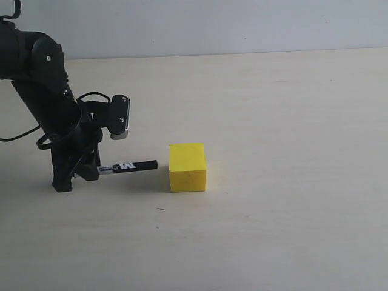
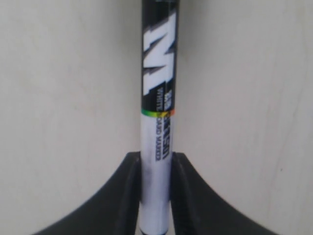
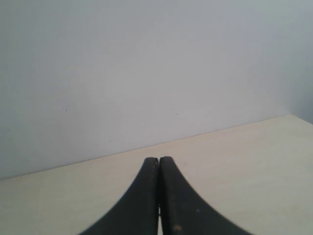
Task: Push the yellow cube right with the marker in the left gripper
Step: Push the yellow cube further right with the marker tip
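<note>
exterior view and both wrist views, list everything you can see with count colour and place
yellow cube: one, bright yellow, on the table to the right of the marker's tip, with a small gap between them
marker: one, white barrel with black label and black cap, held roughly level and low over the table, cap end towards the cube
table: one, pale beige, under everything
wall: one, pale grey-white, behind the table
left arm: one, black, at the left of the exterior view
left gripper: one, black, shut on the marker's barrel
right gripper: one, black, shut and holding nothing, seen only in its own wrist view
</note>
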